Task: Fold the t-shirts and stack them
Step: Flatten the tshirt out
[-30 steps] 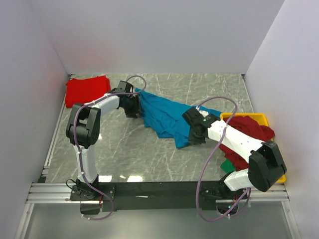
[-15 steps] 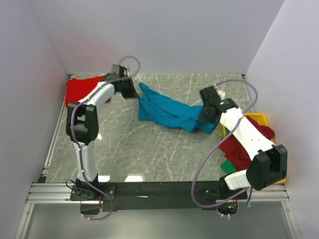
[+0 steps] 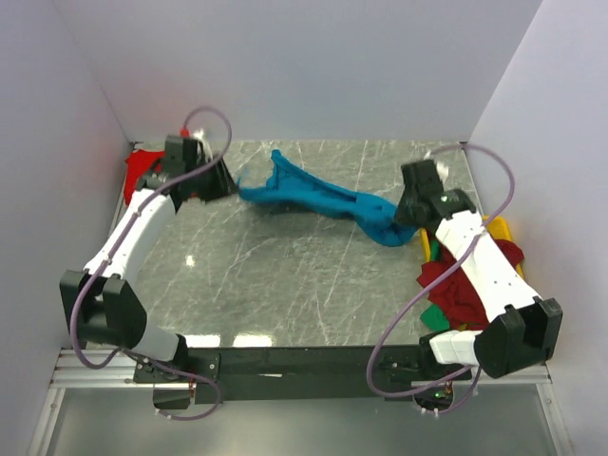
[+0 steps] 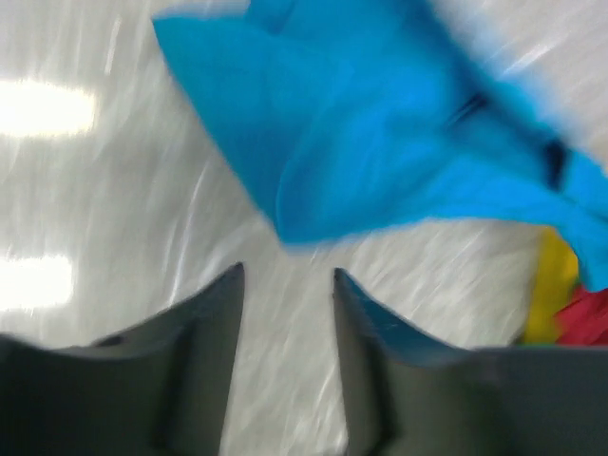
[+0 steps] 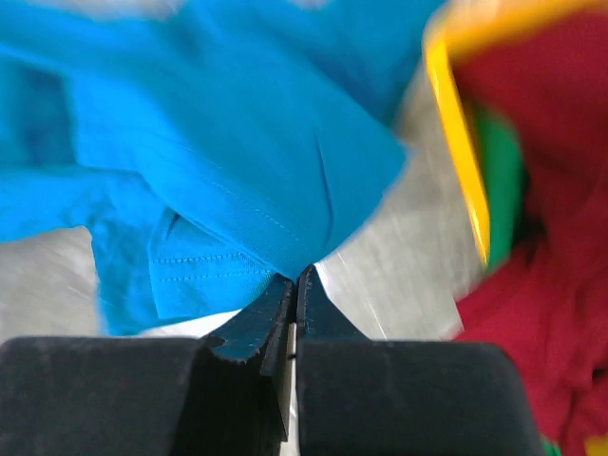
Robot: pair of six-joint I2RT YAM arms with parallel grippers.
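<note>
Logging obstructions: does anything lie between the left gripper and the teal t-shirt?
Nothing visible does: only bare marble table separates the open left gripper from the teal t-shirt. The right gripper pinches the shirt's other end.

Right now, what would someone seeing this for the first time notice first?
The teal t-shirt is strung across the far half of the table, one end pinched between the fingers of the right gripper. The left gripper has its fingers apart just short of the other end. At the right edge, a dark red t-shirt lies heaped in a yellow tray.
</note>
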